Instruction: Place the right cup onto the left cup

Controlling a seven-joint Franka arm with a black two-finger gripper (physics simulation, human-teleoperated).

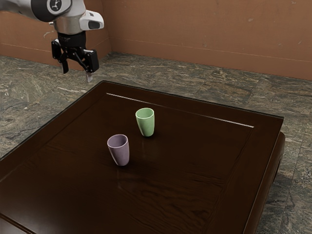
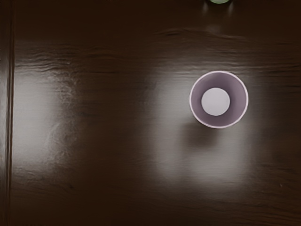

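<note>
High at the upper left of the exterior view, my gripper [image 1: 77, 74] is open, its two fingers apart with nothing between them. It hangs well above the height of both cups and off to one side. A purple cup [image 1: 120, 152] stands upright on the table, its mouth facing up. Behind it, a little toward the exterior view's right, stands an upright green cup [image 1: 146, 124]. The two do not touch. From above, the wrist view looks into the hollow purple cup [image 2: 239, 100], and an edge of the green cup [image 2: 219, 1] shows there too.
Both cups stand on a dark brown wooden table [image 1: 195, 156], away from its edges. A thin pale line [image 1: 180, 109] runs along the table's far side. Beyond are a stone floor [image 1: 170, 73] and a reddish-brown wall [image 1: 204, 29].
</note>
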